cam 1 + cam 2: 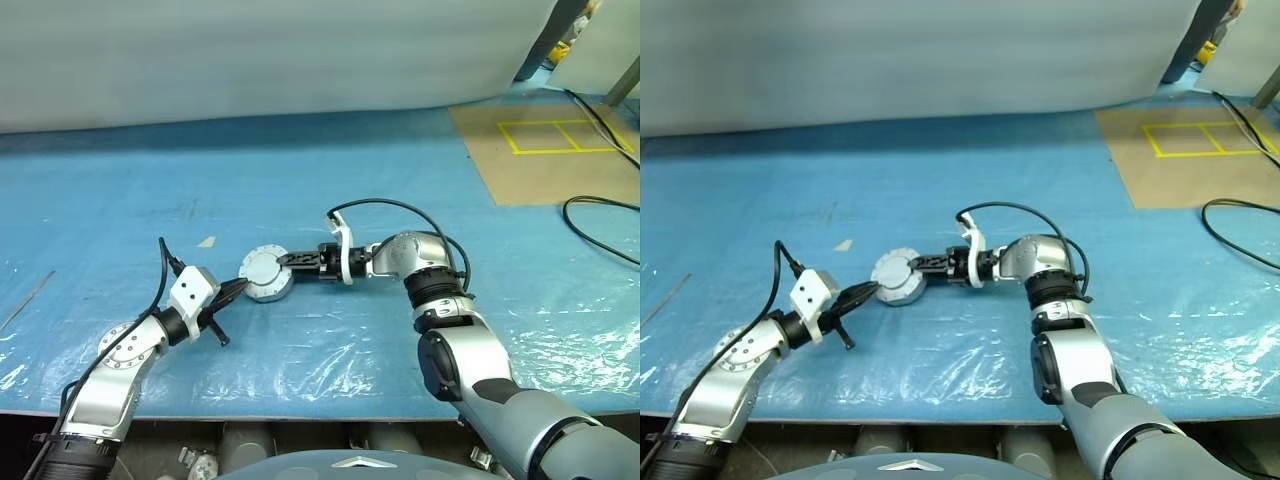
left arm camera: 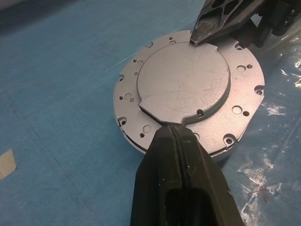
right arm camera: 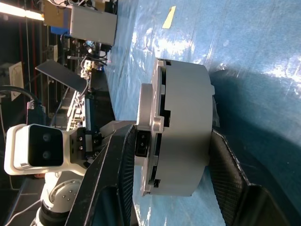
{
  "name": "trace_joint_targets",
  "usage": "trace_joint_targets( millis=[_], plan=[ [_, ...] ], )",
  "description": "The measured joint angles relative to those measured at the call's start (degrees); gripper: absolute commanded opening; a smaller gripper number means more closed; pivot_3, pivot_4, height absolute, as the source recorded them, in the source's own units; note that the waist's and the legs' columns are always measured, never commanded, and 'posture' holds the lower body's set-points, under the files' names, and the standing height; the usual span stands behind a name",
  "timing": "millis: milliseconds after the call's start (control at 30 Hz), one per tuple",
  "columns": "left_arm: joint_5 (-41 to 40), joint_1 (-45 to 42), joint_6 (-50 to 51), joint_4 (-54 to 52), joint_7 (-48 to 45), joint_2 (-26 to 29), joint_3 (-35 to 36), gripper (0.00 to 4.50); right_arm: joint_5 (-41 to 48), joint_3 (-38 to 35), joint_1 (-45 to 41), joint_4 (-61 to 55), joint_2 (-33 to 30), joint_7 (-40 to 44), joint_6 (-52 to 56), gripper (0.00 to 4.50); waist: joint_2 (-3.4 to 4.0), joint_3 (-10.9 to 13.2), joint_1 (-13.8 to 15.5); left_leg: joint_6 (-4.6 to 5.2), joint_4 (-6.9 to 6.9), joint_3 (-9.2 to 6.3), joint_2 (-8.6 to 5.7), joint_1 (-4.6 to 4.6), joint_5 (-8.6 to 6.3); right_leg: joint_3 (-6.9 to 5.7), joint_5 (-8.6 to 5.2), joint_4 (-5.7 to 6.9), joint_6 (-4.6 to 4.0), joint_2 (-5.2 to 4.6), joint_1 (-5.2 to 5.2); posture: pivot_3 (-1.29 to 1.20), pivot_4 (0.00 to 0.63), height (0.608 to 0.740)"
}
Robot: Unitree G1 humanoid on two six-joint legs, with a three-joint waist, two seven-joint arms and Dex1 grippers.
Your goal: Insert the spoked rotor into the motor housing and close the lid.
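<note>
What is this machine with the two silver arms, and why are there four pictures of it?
It's a robot shaped like a person. Two pictures come from cameras in its head, looking down at a blue table. The other two come from a camera on each wrist. On the table sits a round silver motor housing with its flat lid on top. The left gripper, shut, presses its tip against the lid's edge. The right gripper reaches in from the other side, one finger above and one below the housing.
</note>
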Motion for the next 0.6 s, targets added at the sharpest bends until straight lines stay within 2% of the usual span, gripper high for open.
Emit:
trace_joint_targets(
  millis=[133, 400, 600],
  plan=[
    [0.3, -0.3, -0.5, 0.2, 0.4, -0.1, 0.0, 0.0, 1.4, -3.8, 0.6, 0.6, 1.2, -3.1, 1.4, 1.86, 0.0, 0.0, -0.1, 0.0, 0.0, 0.0, 0.03, 0.04, 0.0, 0.04, 0.0, 0.04, 0.0, 0.06, 0.0, 0.0, 0.15, 0.74],
    [0.3, -0.7, -0.7, 0.6, 0.4, -0.2, 0.1, 0.0, 3.7, -6.6, 1.8, -0.1, 2.0, -6.5, 2.6, 1.86, 0.0, 0.0, -0.1, -0.01, 0.01, 0.0, 0.03, 0.04, 0.01, 0.04, 0.0, 0.06, 0.0, 0.07, -0.01, 0.0, 0.15, 0.74],
    [-1.5, -1.0, 0.6, 1.4, 2.5, -3.1, 2.5, 0.0, 4.7, -8.4, 2.4, -1.4, 3.5, -9.1, 2.1, 1.85, -0.05, 0.0, 0.0, -0.01, 0.06, 0.0, 0.04, 0.03, 0.01, 0.04, 0.0, 0.13, 0.0, 0.06, -0.08, 0.0, 0.15, 0.74]
  ],
)
